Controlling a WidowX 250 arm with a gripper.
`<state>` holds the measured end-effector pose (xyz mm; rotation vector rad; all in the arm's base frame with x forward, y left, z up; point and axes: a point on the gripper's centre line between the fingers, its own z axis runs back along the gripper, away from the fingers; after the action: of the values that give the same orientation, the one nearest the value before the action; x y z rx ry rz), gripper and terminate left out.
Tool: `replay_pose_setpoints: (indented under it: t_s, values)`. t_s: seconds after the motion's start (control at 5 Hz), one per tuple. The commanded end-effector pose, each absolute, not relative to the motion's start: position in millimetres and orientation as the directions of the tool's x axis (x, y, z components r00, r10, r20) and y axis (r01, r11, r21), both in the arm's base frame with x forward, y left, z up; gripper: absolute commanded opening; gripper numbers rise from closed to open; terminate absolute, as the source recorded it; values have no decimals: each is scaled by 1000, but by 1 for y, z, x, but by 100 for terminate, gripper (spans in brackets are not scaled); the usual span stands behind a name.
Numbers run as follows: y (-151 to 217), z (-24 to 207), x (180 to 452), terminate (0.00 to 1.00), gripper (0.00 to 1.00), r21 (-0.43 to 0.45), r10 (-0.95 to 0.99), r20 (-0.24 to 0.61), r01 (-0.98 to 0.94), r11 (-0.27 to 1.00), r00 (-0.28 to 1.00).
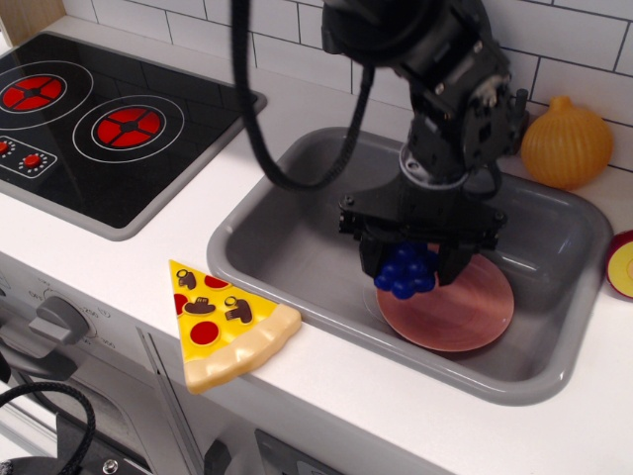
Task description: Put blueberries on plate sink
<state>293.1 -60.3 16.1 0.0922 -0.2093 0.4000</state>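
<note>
The blueberries (pixel 406 271) are a glossy deep-blue cluster held between the fingers of my black gripper (pixel 409 259), which is shut on them. The gripper hangs inside the grey sink (pixel 287 233), over the left part of the salmon-pink plate (pixel 460 312) that lies on the sink floor at the right. The berries sit just above the plate's left edge; I cannot tell if they touch it. The arm hides the back of the sink and the tap.
A pizza slice (pixel 223 322) lies on the white counter in front of the sink's left corner. A black stove top with red rings (pixel 89 124) is at the left. A yellow onion-like toy (pixel 567 143) stands behind the sink; a red-and-yellow fruit slice (pixel 623 265) is at the right edge.
</note>
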Motion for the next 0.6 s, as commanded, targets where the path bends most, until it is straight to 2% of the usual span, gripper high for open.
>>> replay_pose_setpoints:
  t_s: [0.0,0.2,0.4]
  values:
    - [-74,18,312,0,0,16,378,260,-396,918,888]
    - [-77,19,313,0,0,8,382,265,-398,917,886]
    - [-75,24,314,0,100,3,398,247,-411,911,883]
